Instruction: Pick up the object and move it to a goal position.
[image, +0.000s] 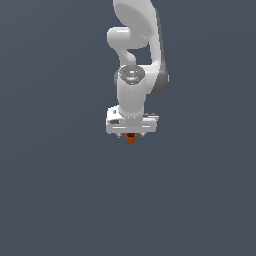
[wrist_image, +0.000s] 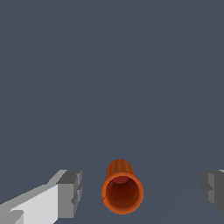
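The object (wrist_image: 122, 189) is a tiny orange-red ribbed cylinder with a dark hollow mouth and a flared rim. In the wrist view it lies between my two grey fingertips (wrist_image: 70, 193), with a clear gap on each side, so nothing grips it. In the exterior view the object (image: 131, 138) peeks out just below the white gripper (image: 131, 134), which points straight down over it. The gripper (wrist_image: 142, 190) is open. The arm's white links rise above the hand in the exterior view.
A plain dark grey-blue surface (image: 60, 190) fills both views all around the gripper. No other object, container or edge shows.
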